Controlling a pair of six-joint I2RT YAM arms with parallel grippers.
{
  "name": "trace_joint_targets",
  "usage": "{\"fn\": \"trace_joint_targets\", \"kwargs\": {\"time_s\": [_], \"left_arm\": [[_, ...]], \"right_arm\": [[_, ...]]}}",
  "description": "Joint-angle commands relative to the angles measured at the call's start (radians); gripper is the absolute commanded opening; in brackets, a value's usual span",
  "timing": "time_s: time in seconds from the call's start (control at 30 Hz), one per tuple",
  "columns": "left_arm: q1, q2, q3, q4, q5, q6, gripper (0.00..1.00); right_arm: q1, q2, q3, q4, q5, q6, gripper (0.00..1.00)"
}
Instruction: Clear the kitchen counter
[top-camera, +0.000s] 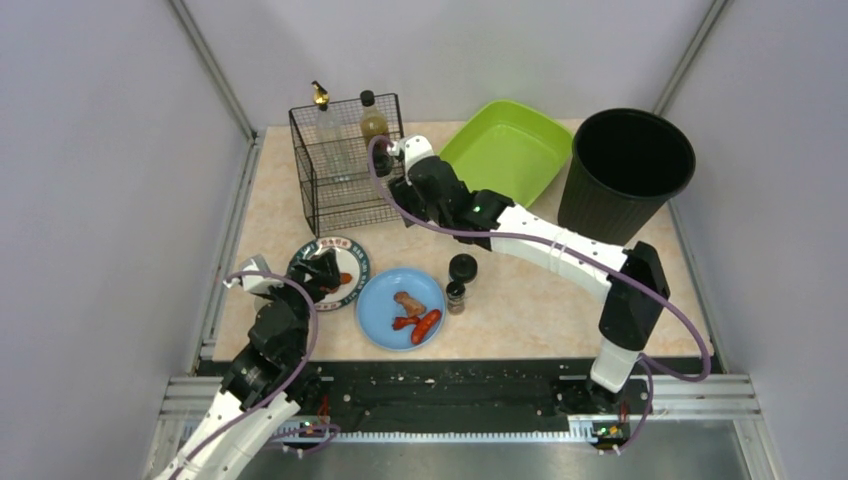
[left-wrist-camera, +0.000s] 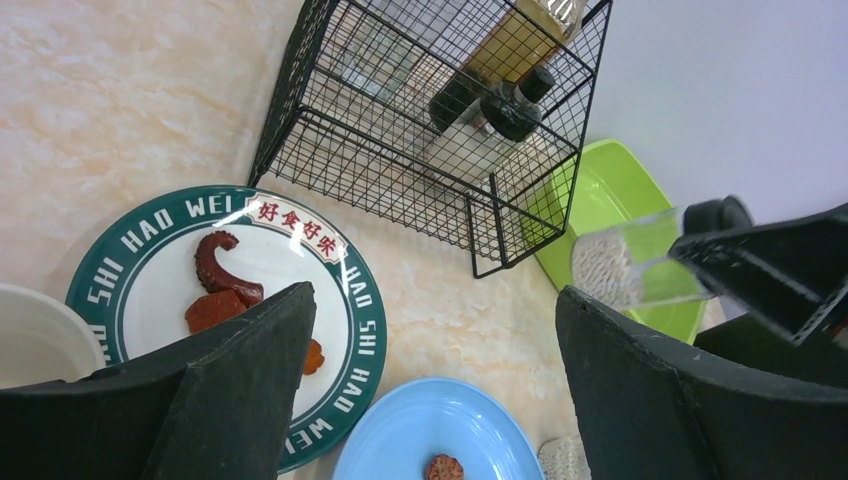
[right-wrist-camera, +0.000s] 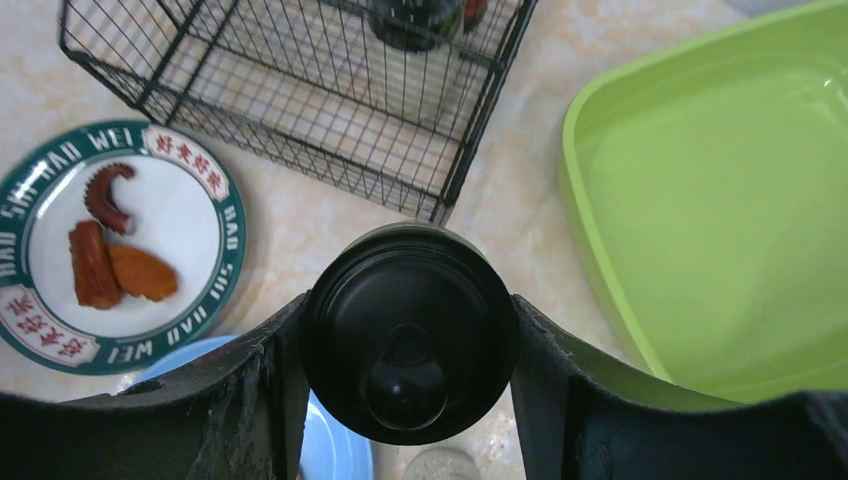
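Left gripper (top-camera: 322, 270) is hovering over the green-rimmed plate (left-wrist-camera: 150, 228), fingers spread wide with nothing between them. The plate is round glossy ceramic with a lettered rim, and is carrying a curled octopus tentacle (left-wrist-camera: 215, 262) plus reddish-brown pieces. Behind it the wire basket (top-camera: 340, 180) is standing: a black mesh box with an open top, holding glass bottles upright. The blue plate (top-camera: 380, 300), smooth and round, is sitting just right of the first, with sausage-like bits on it.

Right gripper (right-wrist-camera: 410, 340) is clamping a seasoning jar (left-wrist-camera: 620, 265) at its round black flip-top lid. The jar has a clear body with white granules inside and appears lifted, beside the basket's near right corner. The kitchen counter (top-camera: 520, 300) is lying under everything: flat, beige-peach, faintly marbled.

Judgement: the jar is going into the basket.
- Carry it upright and clear the top wire before lowering.
- Pick a gap away from the bottles.
- The mesh floor is uneven, so seat the base before letting go.

Two small black-capped jars (top-camera: 458, 282) are waiting on the counter. Further right are the shallow, slick plastic green basin (top-camera: 505, 150) and the tall, round, ribbed black bin (top-camera: 625, 170).
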Motion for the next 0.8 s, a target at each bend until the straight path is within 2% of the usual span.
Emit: {"fn": "trace_joint_targets", "kwargs": {"time_s": [0.0, 0.27, 0.77], "left_arm": [[-0.003, -0.021, -0.009, 0.008, -0.027, -0.017, 0.94], [-0.004, -0.043, -0.015, 0.006, -0.028, -0.021, 0.94], [-0.003, -0.067, -0.019, 0.004, -0.024, -0.017, 0.92]], "right_arm": [[0.018, -0.069, 0.131, 0.056, 0.016, -0.057, 0.00], [0.018, 0.001, 0.283, 0.115, -0.050, -0.069, 0.00], [0.018, 0.250, 0.571, 0.234, -0.119, -0.066, 0.00]]}}
